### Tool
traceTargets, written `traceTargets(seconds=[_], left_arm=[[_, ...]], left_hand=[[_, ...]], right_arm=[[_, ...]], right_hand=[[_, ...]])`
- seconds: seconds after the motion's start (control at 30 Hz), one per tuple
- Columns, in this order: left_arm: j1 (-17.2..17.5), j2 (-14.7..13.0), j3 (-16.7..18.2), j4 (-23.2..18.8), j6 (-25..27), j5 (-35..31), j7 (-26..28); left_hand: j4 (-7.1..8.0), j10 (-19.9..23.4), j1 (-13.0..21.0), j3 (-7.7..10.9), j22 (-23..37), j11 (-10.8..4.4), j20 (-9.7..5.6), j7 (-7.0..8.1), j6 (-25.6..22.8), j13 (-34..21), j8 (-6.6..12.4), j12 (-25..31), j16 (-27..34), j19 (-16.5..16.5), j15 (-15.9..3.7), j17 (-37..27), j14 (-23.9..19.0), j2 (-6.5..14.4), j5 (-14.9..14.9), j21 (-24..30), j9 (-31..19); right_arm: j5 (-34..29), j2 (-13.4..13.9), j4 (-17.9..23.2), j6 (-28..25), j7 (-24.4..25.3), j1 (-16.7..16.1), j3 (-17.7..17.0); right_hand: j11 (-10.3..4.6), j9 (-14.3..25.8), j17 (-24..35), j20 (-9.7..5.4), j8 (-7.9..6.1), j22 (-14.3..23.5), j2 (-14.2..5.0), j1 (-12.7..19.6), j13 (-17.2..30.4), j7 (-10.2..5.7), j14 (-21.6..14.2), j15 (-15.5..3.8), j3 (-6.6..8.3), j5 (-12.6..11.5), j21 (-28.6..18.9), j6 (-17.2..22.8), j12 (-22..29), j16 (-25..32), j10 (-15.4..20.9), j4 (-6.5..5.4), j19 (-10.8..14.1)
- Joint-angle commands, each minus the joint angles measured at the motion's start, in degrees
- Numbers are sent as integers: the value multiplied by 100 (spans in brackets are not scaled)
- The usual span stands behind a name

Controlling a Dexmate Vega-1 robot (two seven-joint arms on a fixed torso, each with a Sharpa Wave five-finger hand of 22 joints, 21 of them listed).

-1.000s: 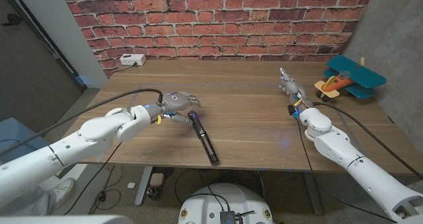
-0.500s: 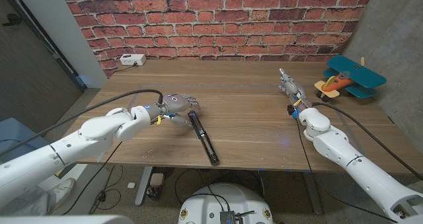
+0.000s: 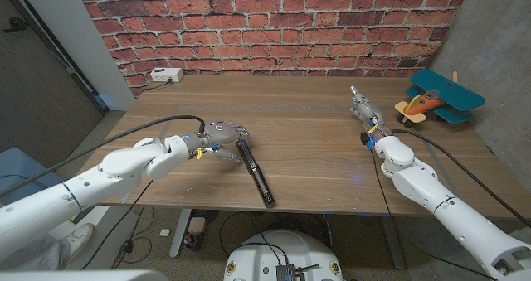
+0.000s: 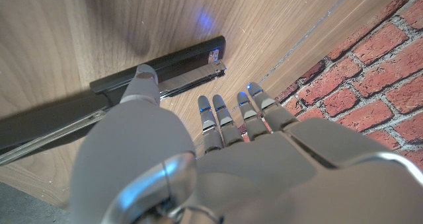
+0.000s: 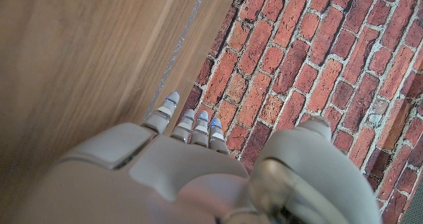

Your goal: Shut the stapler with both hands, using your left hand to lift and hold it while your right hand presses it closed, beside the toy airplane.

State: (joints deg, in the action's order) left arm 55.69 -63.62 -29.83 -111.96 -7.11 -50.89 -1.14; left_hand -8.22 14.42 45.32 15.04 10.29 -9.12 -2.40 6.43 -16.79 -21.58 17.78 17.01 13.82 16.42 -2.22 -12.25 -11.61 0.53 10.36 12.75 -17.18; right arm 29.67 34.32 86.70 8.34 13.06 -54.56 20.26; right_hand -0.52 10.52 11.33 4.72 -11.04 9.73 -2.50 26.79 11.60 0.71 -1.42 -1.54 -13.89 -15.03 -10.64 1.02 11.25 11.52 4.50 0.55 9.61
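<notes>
A long black stapler [image 3: 255, 173] lies opened out flat on the wooden table [image 3: 307, 132], left of the middle, running toward the near edge. My left hand [image 3: 220, 134] sits at its far end. In the left wrist view the thumb [image 4: 142, 85] touches the stapler [image 4: 178, 62] while the other fingers [image 4: 228, 121] reach past it, spread and holding nothing. My right hand [image 3: 362, 109] stands far off at the right with fingers straight, holding nothing; it also shows in the right wrist view [image 5: 172, 164]. The blue and orange toy airplane [image 3: 438, 99] sits at the back right corner.
A small white box [image 3: 166, 75] with a cable sits at the table's back left, against the brick wall. The airplane stands close to the table's right edge. Bare wood lies between the stapler and my right hand.
My left hand has drawn slightly back and down onto the stapler's far end, its fingers less spread. The stapler, right hand and airplane have not moved.
</notes>
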Motion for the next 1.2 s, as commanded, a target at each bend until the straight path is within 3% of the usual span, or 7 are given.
traceTargets(seconds=[0.03, 0.5, 0.67, 1.13, 1.2], left_arm=[[66, -4, -32, 26, -26, 31, 40], [10, 88, -115, 140, -86, 48, 58], [-20, 128, -150, 181, -110, 34, 88], [-101, 204, -229, 309, -141, 112, 18], [-103, 204, -241, 307, -124, 67, 32]], left_hand=[[1, 57, 18, -30, 22, -4, -41, -1, -38, -28, 57, 49, 30, 71, -645, -16, -59, 83, 9, 30, -27], [54, 137, -114, -117, 15, -40, 8, -19, -129, -81, 139, 66, 45, -35, -646, -41, -85, 57, 14, -43, -73], [89, 338, -166, -124, 21, -72, -5, 4, -337, -131, 280, 135, 170, 68, -714, -107, -316, 150, 28, -18, -119], [51, 373, -148, -155, 18, -59, 42, 16, -348, -189, 357, 148, 184, 18, -710, -155, -296, 131, 28, -54, -176], [48, 397, -143, -152, 21, -47, 34, 14, -335, -211, 376, 159, 202, 137, -716, -168, -334, 149, 29, -11, -196]], right_arm=[[-27, 29, 71, -42, 20, -36, 7], [-24, 51, 130, -96, 44, -67, 1], [-17, 51, 143, -104, 59, -83, -7], [-23, 45, 138, -126, 65, -79, 6], [-27, 43, 138, -136, 68, -75, 13]], right_hand=[[-23, 30, 9, -19, -27, 11, -5, 40, 6, -37, 7, -191, -5, 0, -21, 19, 39, 44, 18, 20, 0], [-15, 30, 10, -20, -30, 11, -11, 38, 7, -37, 8, -186, -4, 3, -21, 29, 39, 44, 20, 21, -2], [-17, 31, 11, -24, -29, 11, -11, 36, 7, -41, 10, -185, -5, 5, -21, 28, 38, 44, 17, 22, -3], [-22, 31, 11, -19, -30, 11, -12, 35, 7, -44, 8, -186, -5, 7, -21, 35, 39, 45, 21, 24, -6], [-21, 31, 11, -19, -30, 11, -12, 34, 7, -45, 9, -184, -5, 7, -22, 34, 39, 45, 21, 24, -5]])
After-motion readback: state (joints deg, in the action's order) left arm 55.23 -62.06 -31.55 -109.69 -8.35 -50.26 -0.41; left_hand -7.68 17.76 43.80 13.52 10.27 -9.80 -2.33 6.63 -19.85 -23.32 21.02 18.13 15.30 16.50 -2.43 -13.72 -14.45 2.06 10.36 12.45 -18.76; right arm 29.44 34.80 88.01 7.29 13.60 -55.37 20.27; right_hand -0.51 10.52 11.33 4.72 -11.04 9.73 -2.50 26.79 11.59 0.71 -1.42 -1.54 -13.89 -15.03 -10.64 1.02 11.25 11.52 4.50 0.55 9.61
